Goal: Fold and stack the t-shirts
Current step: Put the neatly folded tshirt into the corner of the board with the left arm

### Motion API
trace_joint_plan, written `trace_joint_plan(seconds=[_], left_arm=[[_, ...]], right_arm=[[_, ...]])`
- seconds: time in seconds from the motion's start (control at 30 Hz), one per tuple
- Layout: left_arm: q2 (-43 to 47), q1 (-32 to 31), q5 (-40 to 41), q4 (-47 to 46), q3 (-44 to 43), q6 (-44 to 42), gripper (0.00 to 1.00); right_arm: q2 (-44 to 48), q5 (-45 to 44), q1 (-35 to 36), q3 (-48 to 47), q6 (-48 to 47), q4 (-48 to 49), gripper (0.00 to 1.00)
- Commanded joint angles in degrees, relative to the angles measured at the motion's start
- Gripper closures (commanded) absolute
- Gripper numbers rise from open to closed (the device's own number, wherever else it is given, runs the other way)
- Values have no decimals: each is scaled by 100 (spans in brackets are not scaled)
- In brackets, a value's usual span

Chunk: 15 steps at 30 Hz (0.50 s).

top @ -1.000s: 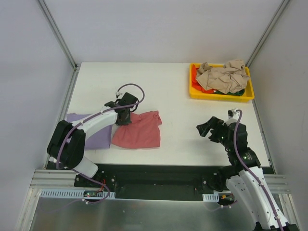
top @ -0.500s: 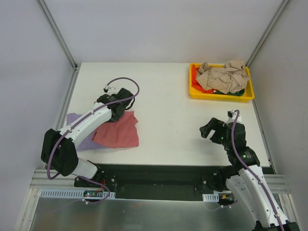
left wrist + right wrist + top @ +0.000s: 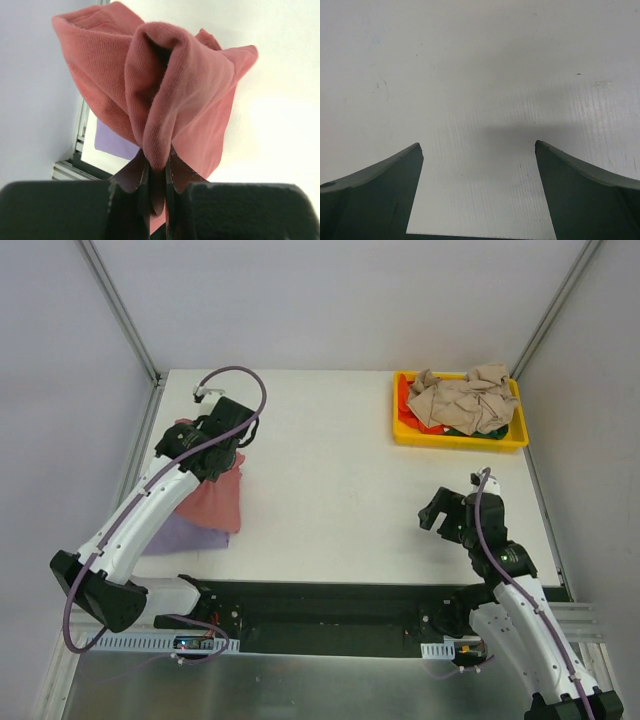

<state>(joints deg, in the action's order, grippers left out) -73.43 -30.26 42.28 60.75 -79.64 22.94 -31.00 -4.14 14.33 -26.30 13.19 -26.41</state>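
My left gripper (image 3: 222,440) is shut on the dusty red-pink t-shirt (image 3: 213,496) and holds it lifted over the left side of the table. In the left wrist view the cloth (image 3: 165,90) bunches out of the closed jaws (image 3: 157,172). The folded lavender t-shirt (image 3: 180,537) lies flat beneath it, also visible in the left wrist view (image 3: 112,142). My right gripper (image 3: 437,510) is open and empty above bare table at the right (image 3: 479,150). A beige t-shirt (image 3: 463,397) lies crumpled in the yellow tray, over a red one (image 3: 409,400) and a dark green one (image 3: 497,430).
The yellow plastic tray (image 3: 458,438) stands at the back right corner. Metal frame posts rise at the back corners. The table's left edge (image 3: 143,455) runs close beside the lavender shirt.
My left gripper has carried the red-pink t-shirt left and back, from the table's middle-left to above the lavender shirt, lifting it. The right arm has barely shifted.
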Motion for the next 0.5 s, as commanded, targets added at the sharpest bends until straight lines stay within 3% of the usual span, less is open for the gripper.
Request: trace_joint_plan(seconds=[0.0, 0.23, 0.47], left_arm=[[101, 117, 26, 621, -640, -492, 100], [355, 643, -44, 1018, -1106, -1089, 100], [637, 855, -456, 816, -870, -1274, 100]], right_arm=[[-107, -236, -44, -164, -36, -118, 4], [-169, -254, -62, -156, -10, -127, 4], [-257, -227, -79, -164, -1, -136, 4]])
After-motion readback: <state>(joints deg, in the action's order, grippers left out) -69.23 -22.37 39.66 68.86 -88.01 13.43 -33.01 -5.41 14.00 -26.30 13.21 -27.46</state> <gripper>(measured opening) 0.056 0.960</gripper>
